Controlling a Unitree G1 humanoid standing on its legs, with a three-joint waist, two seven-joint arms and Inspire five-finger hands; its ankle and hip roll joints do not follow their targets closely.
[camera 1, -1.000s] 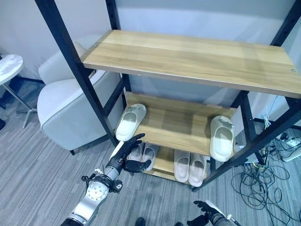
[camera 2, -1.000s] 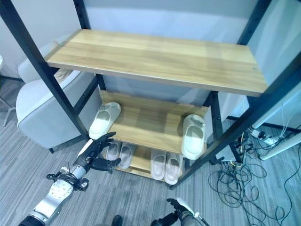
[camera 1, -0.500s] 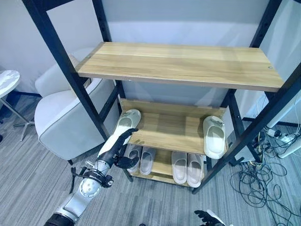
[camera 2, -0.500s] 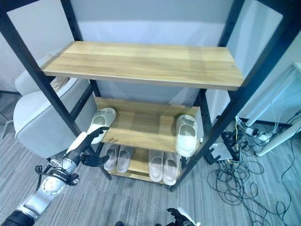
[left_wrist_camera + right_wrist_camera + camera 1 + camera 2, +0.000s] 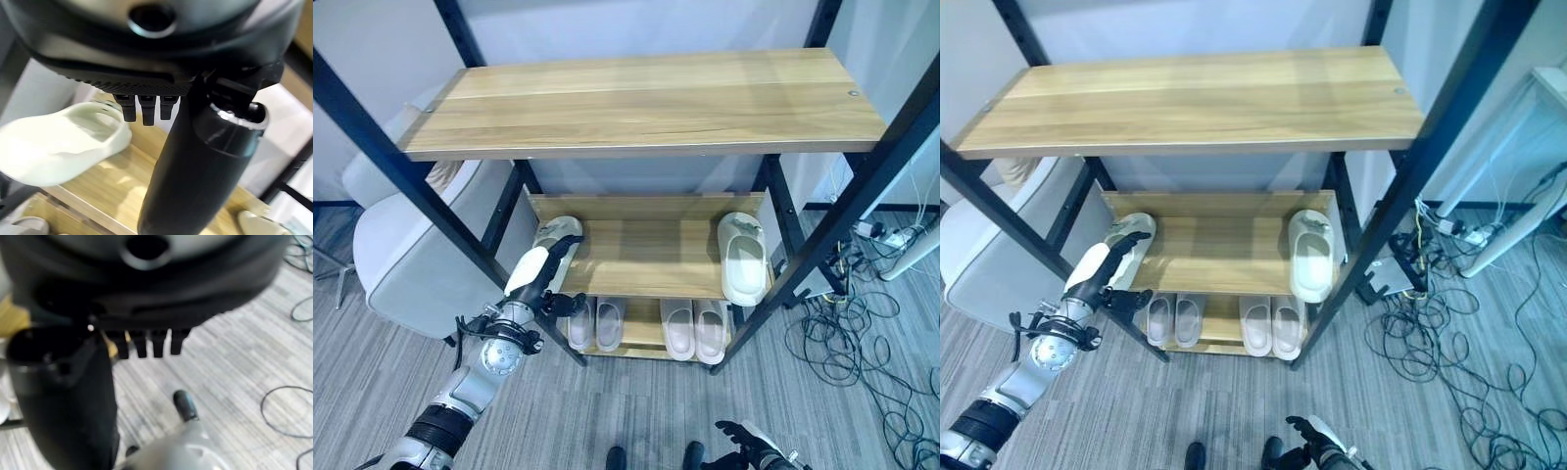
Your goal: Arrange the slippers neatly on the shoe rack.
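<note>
Left eye view: black metal-framed shoe rack w/ 3 light wooden shelves point(image 5: 646, 98) stands on grey striped carpet floor point(image 5: 372, 392). Mid shelf point(image 5: 646, 259) carries 2 pale greenish-white foam slippers, well apart: left slipper point(image 5: 548, 245) lies at the shelf's left end, angled, its near end over the front edge by the black diagonal post; right slipper point(image 5: 742, 259) lies at the right end, roughly front-to-back, its near end also past the front edge. Bottom shelf holds 2 pairs of whitish slippers side by side: left pair point(image 5: 596, 323) and right pair point(image 5: 695, 329).

Left hand point(image 5: 536, 279) is raised to the left slipper, fingers straight and spread loosely across over it, tips toward its inner side, thumb sticking out toward the rack's inside below the shelf edge. In left wrist view the fingers point(image 5: 142, 107) reach out just above the left slipper's point(image 5: 58, 147) opening; can't tell whether they touch it; nothing is gripped.

Right hand point(image 5: 749, 456) hangs low near the floor at the view's bottom edge, fingers loosely curved, holding nothing; right wrist view shows carpet past it.

Light grey upholstered armchair point(image 5: 401, 245) sits left of the rack. Tangle of black cables point(image 5: 862, 333) lies on the floor to the right.
</note>
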